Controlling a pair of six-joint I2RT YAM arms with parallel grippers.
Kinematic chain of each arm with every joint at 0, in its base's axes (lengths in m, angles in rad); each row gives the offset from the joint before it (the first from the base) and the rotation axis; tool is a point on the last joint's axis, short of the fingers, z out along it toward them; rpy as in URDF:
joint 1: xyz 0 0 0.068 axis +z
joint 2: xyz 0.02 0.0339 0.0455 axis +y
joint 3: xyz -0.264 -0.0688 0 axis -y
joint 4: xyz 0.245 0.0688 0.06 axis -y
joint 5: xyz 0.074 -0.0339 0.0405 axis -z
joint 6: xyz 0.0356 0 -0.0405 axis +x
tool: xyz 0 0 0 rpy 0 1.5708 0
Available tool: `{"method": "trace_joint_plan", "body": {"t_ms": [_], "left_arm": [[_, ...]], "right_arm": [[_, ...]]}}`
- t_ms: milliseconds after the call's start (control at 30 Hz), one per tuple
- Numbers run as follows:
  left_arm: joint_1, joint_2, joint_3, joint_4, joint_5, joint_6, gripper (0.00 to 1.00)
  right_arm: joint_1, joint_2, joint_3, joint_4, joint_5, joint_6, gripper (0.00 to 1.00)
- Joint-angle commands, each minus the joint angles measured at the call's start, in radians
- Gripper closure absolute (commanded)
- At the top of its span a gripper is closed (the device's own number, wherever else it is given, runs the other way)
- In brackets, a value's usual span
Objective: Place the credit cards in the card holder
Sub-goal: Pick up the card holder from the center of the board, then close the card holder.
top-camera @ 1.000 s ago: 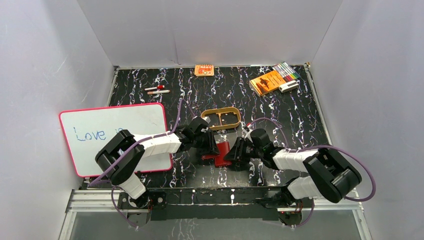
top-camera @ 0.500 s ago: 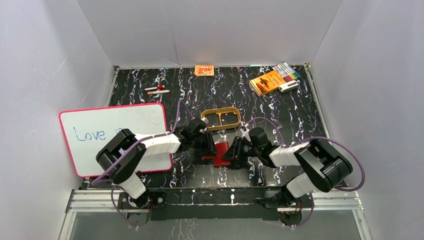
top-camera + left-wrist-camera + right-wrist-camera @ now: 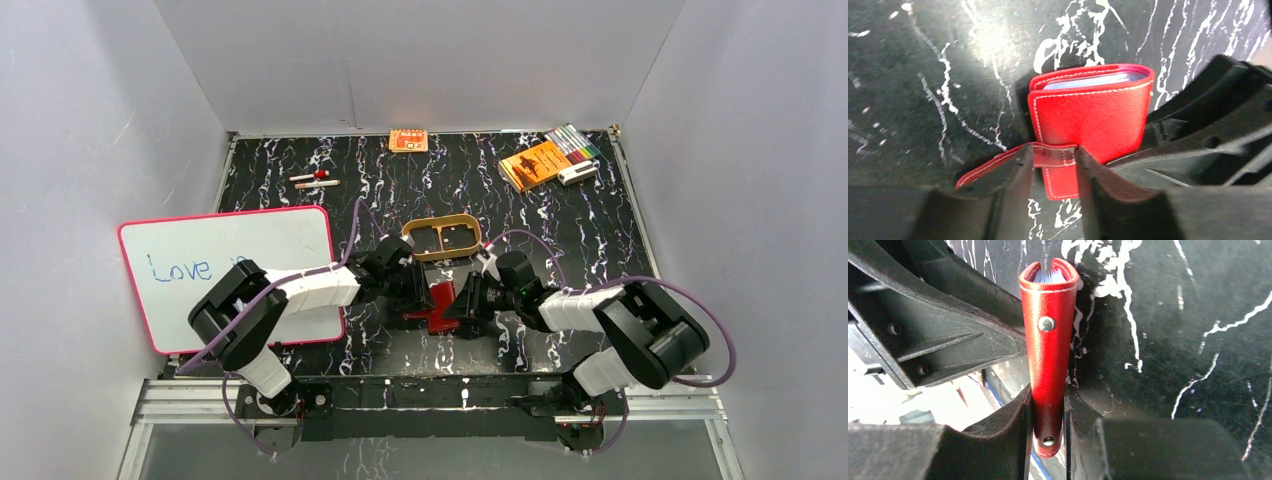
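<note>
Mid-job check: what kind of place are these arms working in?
Probably a lab test booth, not a home or shop: plain white panels wall in a black marbled table, and props like a whiteboard lie about.

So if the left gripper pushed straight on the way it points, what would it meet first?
The card holder: the left gripper has its flap between the jaws, and the folded body lies directly ahead, probably very close.

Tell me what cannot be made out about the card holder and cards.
- Number of credit cards: both wrist views show only their blue edges inside the card holder.
- Card holder in top view: mostly covered by left gripper and right gripper.
- Whiteboard writing: cut off by the left arm.
</note>
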Motion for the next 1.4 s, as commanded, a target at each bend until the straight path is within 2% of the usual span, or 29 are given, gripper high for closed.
{"method": "trace_joint_plan", "body": {"t_ms": [0,133,267,400,467,567,667,700,800,867,967,1033,1133,1367], "left_arm": [[-0.007,-0.124,0.066,-0.253,-0.135,0.037,0.54],[-0.005,-0.29,0.209,-0.404,-0.239,0.041,0.4],[-0.004,-0.43,0.356,-0.527,-0.401,0.044,0.36],[-0.002,-0.557,0.483,-0.562,-0.592,0.051,0.26],[-0.002,-0.596,0.535,-0.529,-0.662,0.097,0.13],[-0.001,-0.601,0.642,-0.511,-0.709,0.16,0.11],[-0.001,-0.587,0.731,-0.5,-0.687,0.195,0.1],[-0.001,-0.587,0.752,-0.489,-0.667,0.206,0.1],[-0.002,-0.6,0.76,-0.437,-0.596,0.224,0.09],[-0.002,-0.618,0.736,-0.385,-0.541,0.228,0.09],[-0.002,-0.638,0.687,-0.296,-0.436,0.219,0.09],[-0.002,-0.64,0.668,-0.28,-0.384,0.198,0.09],[-0.002,-0.641,0.637,-0.242,-0.33,0.176,0.09],[-0.002,-0.597,0.644,-0.183,-0.244,0.185,0.09]], "right_arm": [[0.021,-0.168,0.14,-0.202,0.075,-0.175,1.0],[0.022,-0.315,0.298,-0.495,0.191,-0.352,1.0],[0.033,-0.379,0.513,-0.744,0.363,-0.557,1.0],[0.083,-0.373,0.708,-0.83,0.619,-0.767,1.0],[0.123,-0.356,0.789,-0.808,0.767,-0.893,1.0],[0.218,-0.327,0.855,-0.641,1.018,-1.152,1.0],[0.324,-0.283,0.849,-0.332,1.188,-1.519,1.0],[0.34,-0.27,0.84,-0.239,1.213,-1.672,1.0],[0.372,-0.245,0.786,0.053,1.226,-1.976,1.0],[0.385,-0.231,0.736,0.26,1.214,-2.155,1.0],[0.408,-0.218,0.672,0.457,1.158,-2.375,1.0],[0.425,-0.215,0.639,0.562,1.117,-2.489,1.0],[0.447,-0.217,0.61,0.631,1.075,-2.601,1.0],[0.478,-0.244,0.562,0.648,1.043,-2.682,1.0]]}}
